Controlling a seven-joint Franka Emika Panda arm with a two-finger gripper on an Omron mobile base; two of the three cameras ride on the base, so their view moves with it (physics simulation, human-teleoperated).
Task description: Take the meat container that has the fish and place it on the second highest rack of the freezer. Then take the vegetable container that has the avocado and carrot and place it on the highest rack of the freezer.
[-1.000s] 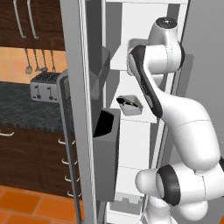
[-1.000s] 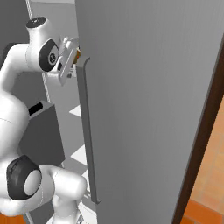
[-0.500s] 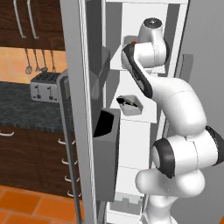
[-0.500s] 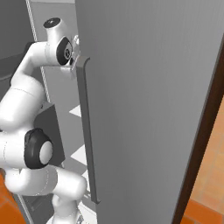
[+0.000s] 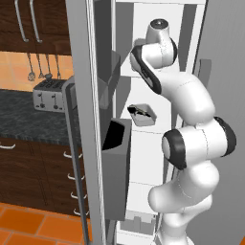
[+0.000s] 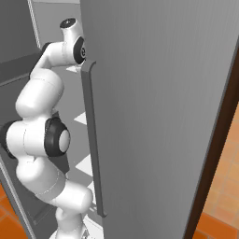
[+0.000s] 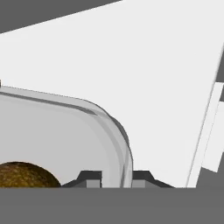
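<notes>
Vegetable container [image 7: 65, 131]: pale grey tray with a rounded corner, held above the white rack in the freezer [image 5: 158, 62] compartment, seen close in the hand view. Avocado [image 7: 26, 175]: brownish-olive lump inside the tray, at the lower left of that view. Gripper [image 7: 116, 177]: two dark tips set narrowly on either side of the tray's rim wall, closed on it. Meat container [image 5: 142, 115]: small white tray with the dark fish [image 5: 138, 111] in it, on a freezer rack lower down, left of the arm in the left base view. Freezer door [image 5: 103, 143]: grey, swung open.
</notes>
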